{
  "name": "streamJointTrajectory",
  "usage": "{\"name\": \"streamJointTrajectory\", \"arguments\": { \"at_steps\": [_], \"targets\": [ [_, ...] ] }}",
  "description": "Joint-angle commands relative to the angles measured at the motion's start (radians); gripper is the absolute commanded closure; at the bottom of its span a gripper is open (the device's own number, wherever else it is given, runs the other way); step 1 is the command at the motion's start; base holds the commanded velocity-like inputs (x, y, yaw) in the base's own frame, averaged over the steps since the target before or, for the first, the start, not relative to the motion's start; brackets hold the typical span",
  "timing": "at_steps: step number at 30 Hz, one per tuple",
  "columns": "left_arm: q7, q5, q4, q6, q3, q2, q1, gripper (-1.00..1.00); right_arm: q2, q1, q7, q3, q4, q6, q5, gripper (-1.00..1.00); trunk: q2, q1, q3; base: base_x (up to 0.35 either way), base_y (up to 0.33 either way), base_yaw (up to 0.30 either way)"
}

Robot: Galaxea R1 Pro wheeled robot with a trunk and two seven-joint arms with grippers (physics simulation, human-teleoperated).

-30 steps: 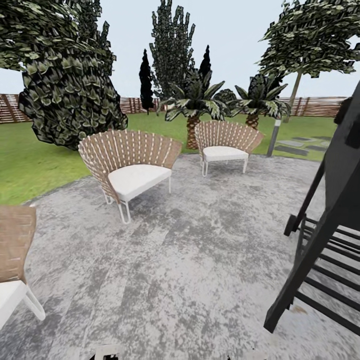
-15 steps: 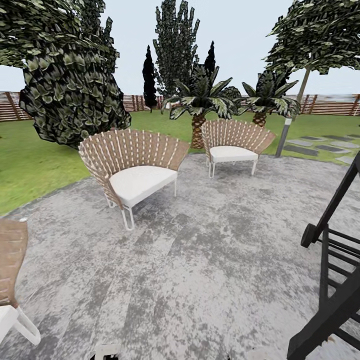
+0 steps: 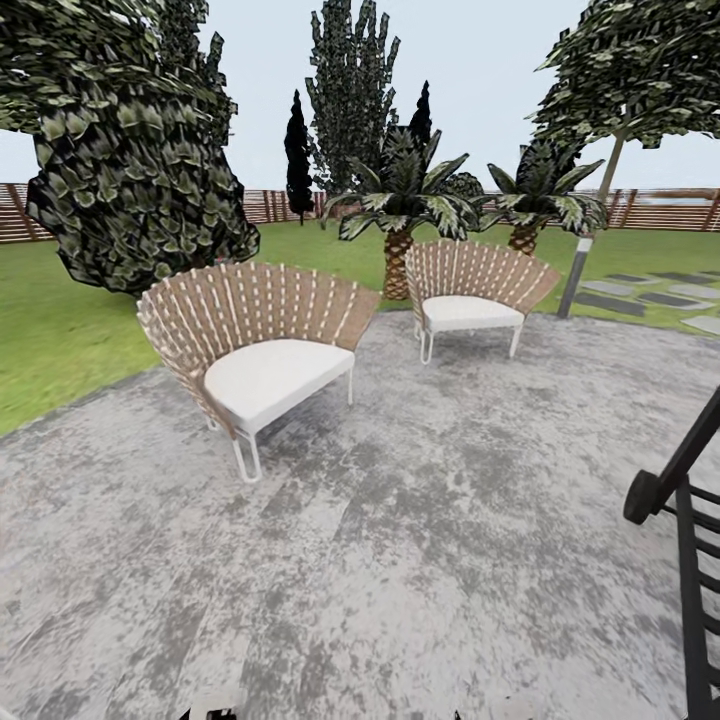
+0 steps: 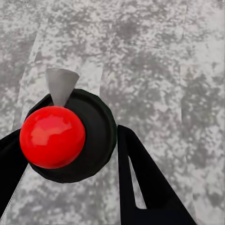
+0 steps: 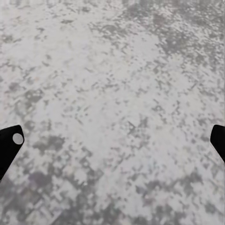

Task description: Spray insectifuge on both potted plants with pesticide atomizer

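The pesticide atomizer (image 4: 65, 136) sits clenched between the left tool's (image 4: 70, 164) dark fingers above grey paving (image 3: 420, 560). It is seen end-on: red cap toward the camera, grey nozzle cone beside it, long axis along the fingers. Likely light, rigid, slippery; best gripped mid-body. The right tool (image 5: 112, 145) is released.

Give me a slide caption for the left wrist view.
Left gripper holding the pesticide atomizer, seen from its red top, above rough grey paving.

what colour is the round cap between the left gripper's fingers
Bright glossy red cap, set on a black round body; the left wrist view shows it best.
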Motion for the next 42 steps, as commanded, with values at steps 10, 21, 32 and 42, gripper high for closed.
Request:
{"name": "streamJointTrajectory", "arguments": {
  "at_steps": [10,21,32,42],
  "targets": [
    [-0.003,-0.008,-0.001,-0.002,0.008,-0.001,0.0,1.0,0.0,0.0,0.002,-0.009,-0.001,-0.002,0.008,-1.0,0.0,0.0,-0.001,0.338,0.0,-0.007],
    [-0.002,-0.007,-0.001,-0.002,0.008,-0.001,0.0,1.0,-0.001,0.0,0.002,-0.01,-0.001,-0.002,0.008,-1.0,0.0,0.0,-0.001,0.338,0.003,-0.228],
    [-0.002,-0.006,-0.001,-0.002,0.008,-0.001,0.0,1.0,-0.001,0.0,0.002,-0.009,-0.001,-0.002,0.008,-1.0,0.0,0.0,-0.001,0.324,0.158,-0.265],
    [-0.003,-0.006,-0.001,-0.002,0.008,-0.001,0.0,1.0,-0.001,0.0,0.002,-0.009,-0.001,-0.002,0.008,-1.0,0.0,0.0,-0.001,0.32,0.157,-0.265]
  ]
}}
